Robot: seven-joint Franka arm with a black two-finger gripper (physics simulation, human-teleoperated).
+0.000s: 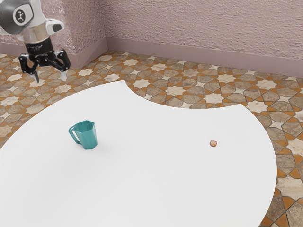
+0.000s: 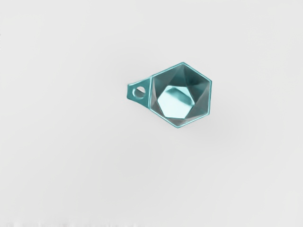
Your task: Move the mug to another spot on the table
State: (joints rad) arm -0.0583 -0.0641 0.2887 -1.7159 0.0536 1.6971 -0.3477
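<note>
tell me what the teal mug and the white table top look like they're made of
The mug looks like glazed ceramic or hard plastic, and the render leaves it open which. It is an even teal, with crisp six-sided facets and a soft sheen inside in the wrist view. The table has a smooth matte white top, perhaps laminate or painted board, with a uniform colour and no grain or glare.

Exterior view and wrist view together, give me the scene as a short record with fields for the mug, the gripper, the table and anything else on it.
mug: teal mug, six-sided, upright, empty, handle toward the exterior view's left
gripper: black gripper, open, holding nothing, high above the mug and apart from it
table: white table, rounded, with a curved notch at the far edge
other: small pinkish ball on the table, toward the exterior view's right, apart from the mug
progress: mug not yet grasped
</note>
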